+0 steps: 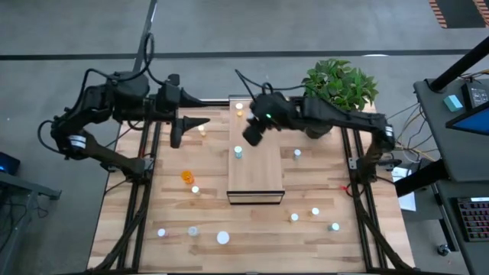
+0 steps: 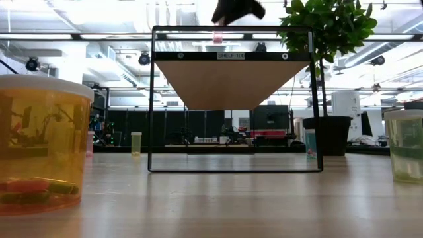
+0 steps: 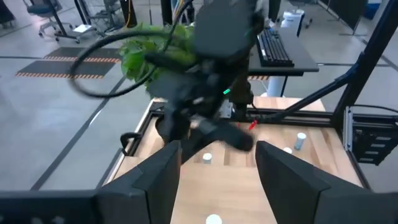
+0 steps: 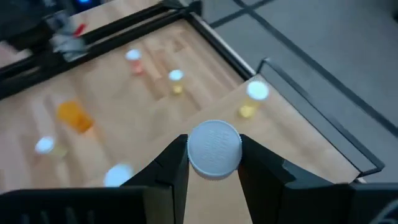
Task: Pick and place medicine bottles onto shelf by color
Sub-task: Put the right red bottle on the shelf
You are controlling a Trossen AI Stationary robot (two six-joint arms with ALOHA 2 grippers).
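The shelf (image 1: 256,179), a long light-wood board in a dark frame, stands mid-table. My right gripper (image 1: 244,145) is over its far end, shut on a small white-capped bottle (image 4: 214,149). This bottle also shows in the low view (image 2: 217,38), under the gripper (image 2: 234,13), its body pinkish. My left gripper (image 1: 191,122) is open and empty above the table's far left part; its fingers show spread in the left wrist view (image 3: 217,180). Other small bottles stand on the tabletop, among them an orange one (image 1: 187,177). My right gripper pinches the bottle's round white cap (image 4: 214,163) between its two fingers (image 4: 171,165), one on each side. The fingers come from above, pointing down. The cap hides the body. I cannot tell whether the bottle's bottom rests on the shelf board.
A potted green plant (image 1: 340,84) stands at the far right. Loose bottles stand left of the shelf (image 1: 195,189), right of it (image 1: 297,153), and along the near edge, with a larger one (image 1: 222,237). Two bottles stand close to the low camera (image 2: 39,142), (image 2: 404,145).
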